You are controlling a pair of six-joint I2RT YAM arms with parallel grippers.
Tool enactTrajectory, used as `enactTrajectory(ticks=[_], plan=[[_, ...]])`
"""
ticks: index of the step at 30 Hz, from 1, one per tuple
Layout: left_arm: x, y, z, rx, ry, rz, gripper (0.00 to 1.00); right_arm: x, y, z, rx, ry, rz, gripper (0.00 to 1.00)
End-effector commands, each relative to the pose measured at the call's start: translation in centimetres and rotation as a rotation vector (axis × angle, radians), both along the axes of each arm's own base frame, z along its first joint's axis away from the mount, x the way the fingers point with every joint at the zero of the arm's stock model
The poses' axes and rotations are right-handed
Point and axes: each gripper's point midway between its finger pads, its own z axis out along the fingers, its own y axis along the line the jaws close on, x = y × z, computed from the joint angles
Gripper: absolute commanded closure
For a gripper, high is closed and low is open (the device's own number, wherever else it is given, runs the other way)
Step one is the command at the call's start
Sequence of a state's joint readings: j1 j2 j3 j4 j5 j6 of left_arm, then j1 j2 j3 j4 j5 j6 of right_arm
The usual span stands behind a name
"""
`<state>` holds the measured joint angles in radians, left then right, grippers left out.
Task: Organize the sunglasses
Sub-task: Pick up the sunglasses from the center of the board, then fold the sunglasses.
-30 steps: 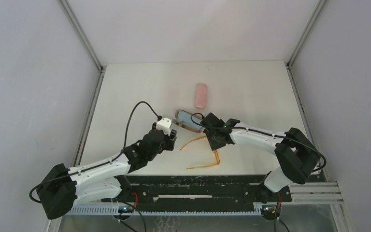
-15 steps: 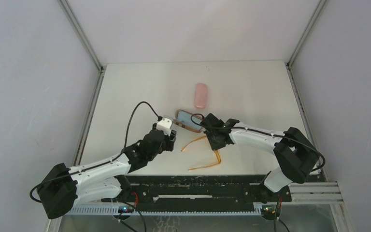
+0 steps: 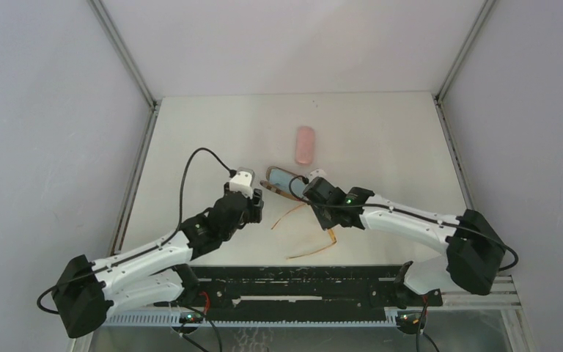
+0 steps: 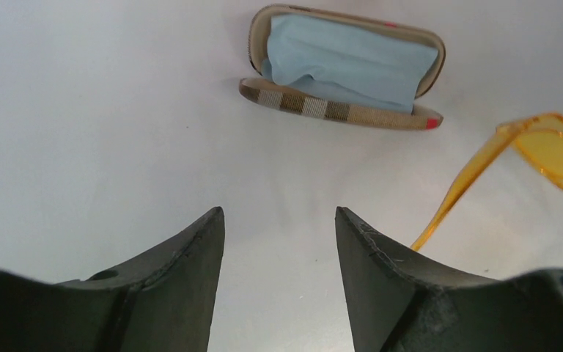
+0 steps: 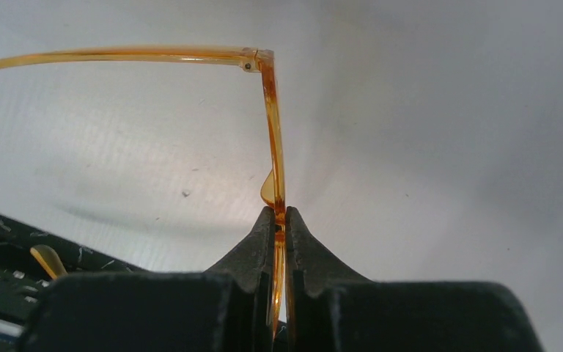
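The right hand [image 5: 278, 213] is clamped tight on the orange sunglasses [image 5: 273, 132]. Its two fingers pinch the front of the frame at the middle, right by a nose pad. From that hand the frame runs straight ahead, edge-on, to a hinge, and one arm of the glasses turns off to the left from there. The tip of the other arm pokes out low on the left of the hand. Both arms are unfolded. I can't tell whether the sunglasses rest on the surface [image 3: 212, 139] or sit just off it.

The left hand [image 4: 278, 213] has its fingers apart with nothing between them, only bare surface below. Ahead of it lies an open plaid case [image 4: 337, 110], lid tipped back, with a light-blue cloth [image 4: 344, 62] bunched inside. Ahead and to the right of that hand is one corner of the sunglasses: a yellow lens and an orange arm slanting down behind its right finger.

From above, the two hands [image 3: 255, 209] [image 3: 326, 220] face each other, close but apart, with the sunglasses [image 3: 309, 252] spread between them and toward the near edge. The open case [image 3: 282, 178] sits just beyond both hands. A closed pink case [image 3: 306, 144] lies farther out past it, apart from everything else.
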<state>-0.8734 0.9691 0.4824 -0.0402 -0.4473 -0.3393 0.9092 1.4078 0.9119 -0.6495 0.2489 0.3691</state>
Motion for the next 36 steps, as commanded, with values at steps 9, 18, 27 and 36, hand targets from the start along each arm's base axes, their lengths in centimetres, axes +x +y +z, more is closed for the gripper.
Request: enactTrajectory(ticks=[9, 18, 27, 36], plan=[[-0.9, 1.1, 3.5, -0.085, 0.108, 0.136, 0.38, -2.6, 4.0, 6.5, 0.132, -0.275, 0.160, 1.00], [-2.9, -0.2, 3.5, -0.088, 0.143, 0.075, 0.42, -3.1, 6.0, 8.8, 0.259, -0.318, 0.127, 1.00], [-3.9, -1.6, 3.5, -0.077, 0.141, 0.051, 0.42, -2.4, 6.7, 9.3, 0.242, -0.326, 0.092, 1.00], [-4.1, -3.7, 4.2, -0.065, 0.120, 0.047, 0.34, -2.9, 8.1, 10.0, 0.334, -0.295, 0.073, 1.00]])
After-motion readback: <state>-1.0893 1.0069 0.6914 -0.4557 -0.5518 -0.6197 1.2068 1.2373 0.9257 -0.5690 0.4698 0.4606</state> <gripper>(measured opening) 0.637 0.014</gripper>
